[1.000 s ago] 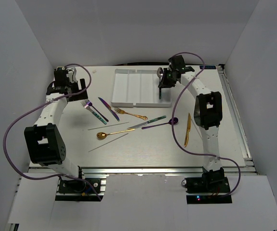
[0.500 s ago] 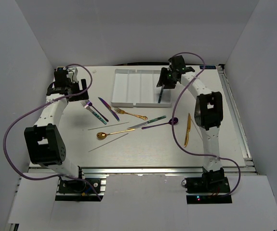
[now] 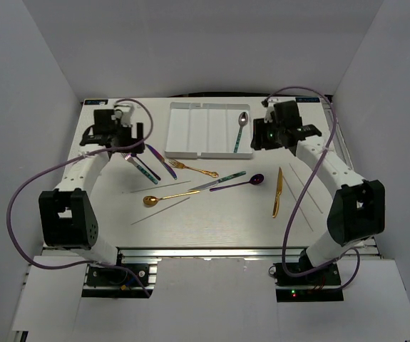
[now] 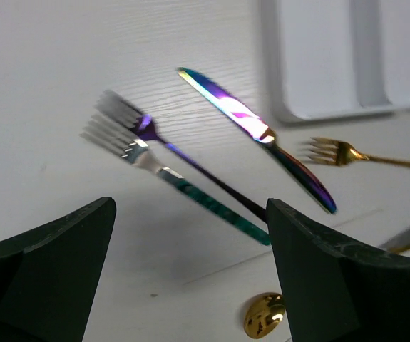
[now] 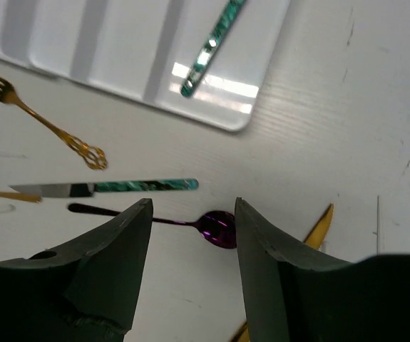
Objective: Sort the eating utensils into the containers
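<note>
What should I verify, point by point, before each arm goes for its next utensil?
1. The right fingers are empty and apart: ok.
2. The teal-handled spoon lies wholly inside the rightmost compartment of the white tray: ok.
3. The left fingers are empty and wide apart: ok.
4. Only one utensil lies beneath the left fingers: not ok. The teal-handled fork and the purple fork lie side by side, with their heads overlapping.
5. The purple spoon below the right fingers is free of neighbours: ok at its bowl. At its handle end, near the teal-handled knife: cannot tell.
</note>
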You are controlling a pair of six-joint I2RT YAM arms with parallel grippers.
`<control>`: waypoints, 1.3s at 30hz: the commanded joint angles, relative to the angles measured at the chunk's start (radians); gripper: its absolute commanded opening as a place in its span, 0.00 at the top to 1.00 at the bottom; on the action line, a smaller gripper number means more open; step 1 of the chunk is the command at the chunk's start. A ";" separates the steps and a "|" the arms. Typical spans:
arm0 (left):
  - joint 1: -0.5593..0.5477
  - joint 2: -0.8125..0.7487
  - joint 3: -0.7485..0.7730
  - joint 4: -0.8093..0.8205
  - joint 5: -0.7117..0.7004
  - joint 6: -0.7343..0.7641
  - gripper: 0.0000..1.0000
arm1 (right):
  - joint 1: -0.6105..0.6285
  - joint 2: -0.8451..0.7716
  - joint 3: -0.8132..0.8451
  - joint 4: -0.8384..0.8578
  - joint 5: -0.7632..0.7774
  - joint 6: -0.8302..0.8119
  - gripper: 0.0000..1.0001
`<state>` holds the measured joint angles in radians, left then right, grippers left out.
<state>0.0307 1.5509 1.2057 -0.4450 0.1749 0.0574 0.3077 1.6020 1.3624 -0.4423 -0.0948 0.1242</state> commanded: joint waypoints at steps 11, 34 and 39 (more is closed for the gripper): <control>-0.653 0.249 0.242 -0.147 0.270 0.349 0.31 | -0.281 -0.126 -0.117 0.008 0.104 -0.112 0.42; -0.819 0.670 0.598 -0.210 0.227 0.358 0.51 | -0.530 -0.194 -0.106 -0.065 -0.023 -0.101 0.41; -0.822 0.712 0.647 -0.207 0.239 0.361 0.53 | -0.539 -0.195 -0.102 -0.078 -0.034 -0.109 0.42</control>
<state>-0.7887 2.2505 1.8183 -0.6529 0.4015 0.4141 -0.2192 1.4284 1.2449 -0.5079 -0.1085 0.0189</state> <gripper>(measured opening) 0.471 0.582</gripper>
